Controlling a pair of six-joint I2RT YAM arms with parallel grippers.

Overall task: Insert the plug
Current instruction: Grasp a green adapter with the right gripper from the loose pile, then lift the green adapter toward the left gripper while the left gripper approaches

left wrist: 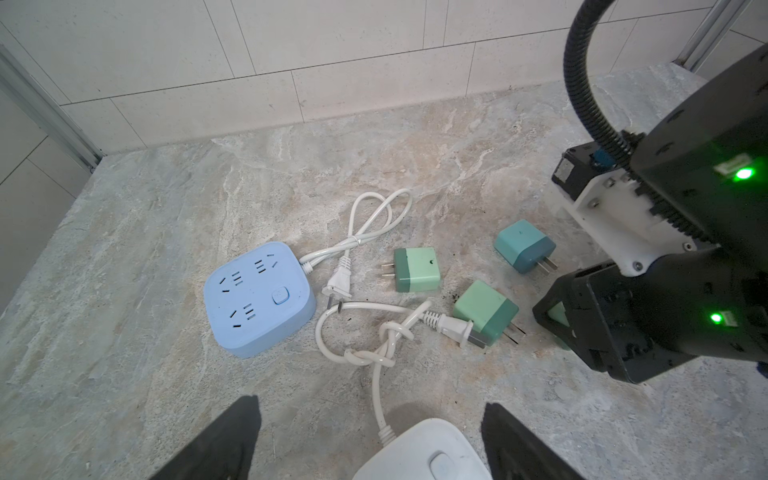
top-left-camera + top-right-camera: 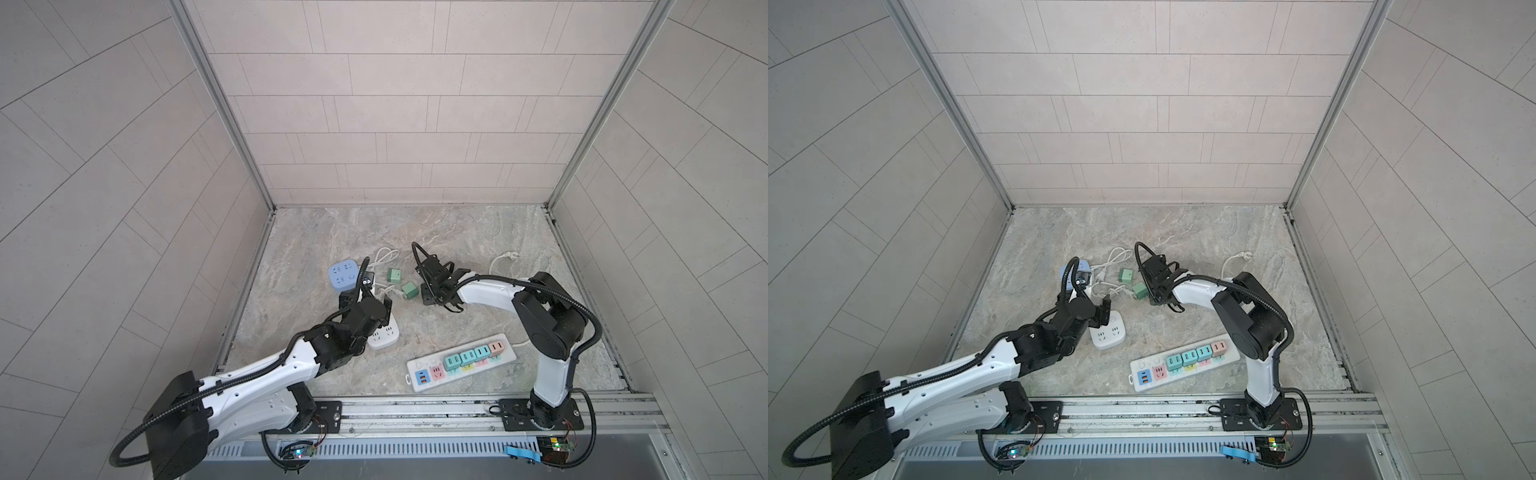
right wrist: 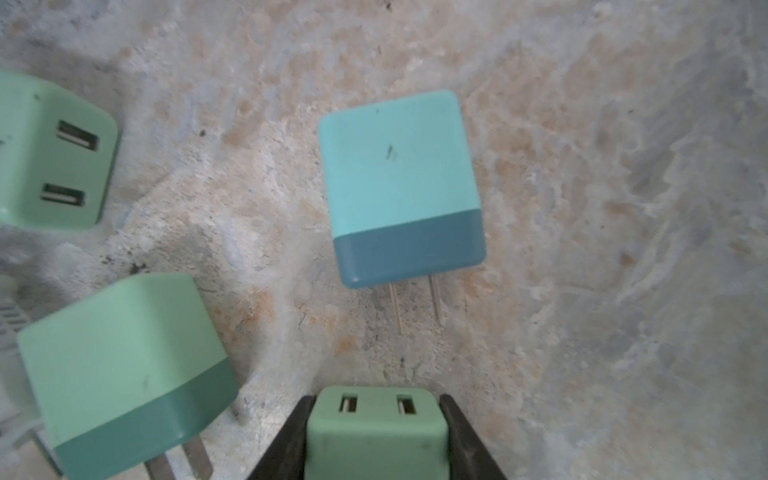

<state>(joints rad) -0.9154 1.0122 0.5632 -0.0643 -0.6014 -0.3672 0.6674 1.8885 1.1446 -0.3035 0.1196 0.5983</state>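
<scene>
A mint-green cube-shaped plastic plug (image 3: 376,440), two slots in its end face, sits pinched in the right end effector (image 3: 376,401), close to the marbled grey desk (image 3: 602,208). Just beyond lies a teal two-tone plug (image 3: 401,187). In a top view, two green plugs (image 2: 409,289) (image 2: 394,275) lie at 9 to 10 o'clock from that end effector, the long white power strip (image 2: 417,365) at 6. The left end effector (image 1: 374,436) hangs spread over a white square socket block (image 1: 419,453).

robot lab test booth i'd say: tile wall panels (image 2: 395,104), aluminium frame posts (image 2: 225,108), stone-look counter (image 2: 478,241), metal mounting rail (image 2: 415,409).
</scene>
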